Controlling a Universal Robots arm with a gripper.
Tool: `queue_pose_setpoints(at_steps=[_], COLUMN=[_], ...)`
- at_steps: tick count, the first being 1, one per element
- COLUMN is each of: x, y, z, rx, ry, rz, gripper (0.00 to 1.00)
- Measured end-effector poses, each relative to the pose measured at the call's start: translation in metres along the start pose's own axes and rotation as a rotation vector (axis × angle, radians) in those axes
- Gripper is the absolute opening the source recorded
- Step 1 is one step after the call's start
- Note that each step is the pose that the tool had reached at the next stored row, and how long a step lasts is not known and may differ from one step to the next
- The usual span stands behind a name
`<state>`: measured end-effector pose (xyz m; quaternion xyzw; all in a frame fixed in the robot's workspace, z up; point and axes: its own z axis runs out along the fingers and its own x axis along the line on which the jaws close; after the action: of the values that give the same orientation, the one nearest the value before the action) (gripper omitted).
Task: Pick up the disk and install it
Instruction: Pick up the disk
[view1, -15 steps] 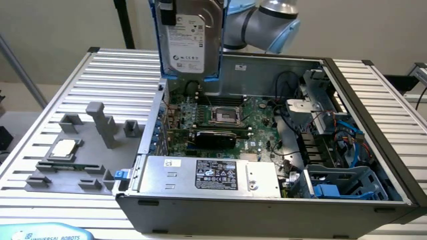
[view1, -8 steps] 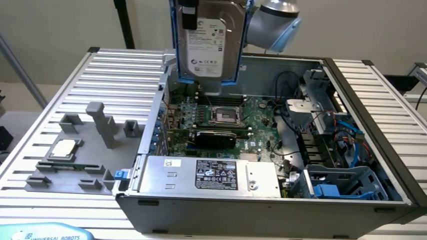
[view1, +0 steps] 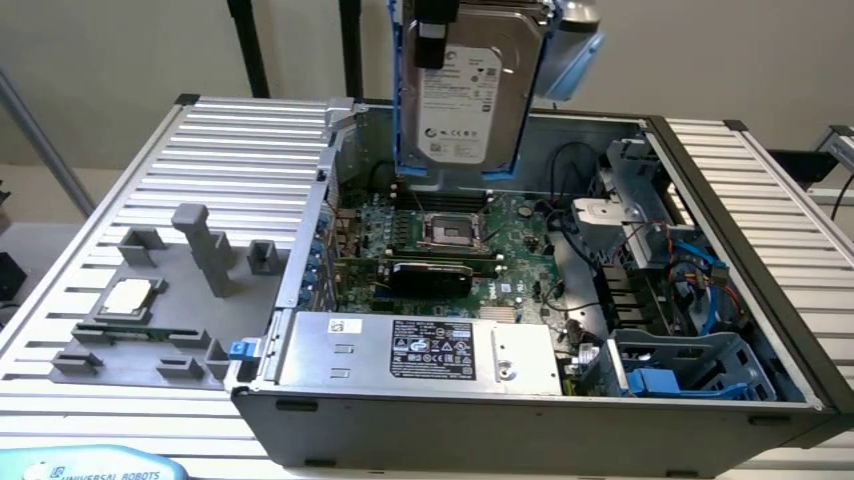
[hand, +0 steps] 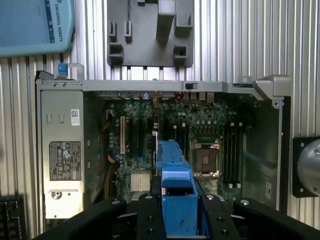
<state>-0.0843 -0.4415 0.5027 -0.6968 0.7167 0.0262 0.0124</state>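
Wrist view, disk (hand: 176, 192) gripped between fingers (hand: 148, 216), hanging above computer case (hand: 150, 86)

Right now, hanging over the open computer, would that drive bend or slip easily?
The disk looks like a solid metal slab: probably stiff and heavy. Its smooth faces may slip in the tool. Its blue rails look plastic, likely more fragile.

A robotics lab: slotted aluminium table (view1: 240, 130), opened computer case (view1: 534, 415), grey fixture (view1: 203, 245).

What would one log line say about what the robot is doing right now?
gripper: shut on disk | disk: upright, held above open computer case | install: not yet done
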Motion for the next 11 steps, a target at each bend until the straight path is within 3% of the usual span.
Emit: queue_pose_setpoints(at_steps=[11], x=[0.017], y=[-0.0501], z=[-0.0015], rx=[0.0001], ry=[-0.0001], rz=[0.0], gripper=[0.33])
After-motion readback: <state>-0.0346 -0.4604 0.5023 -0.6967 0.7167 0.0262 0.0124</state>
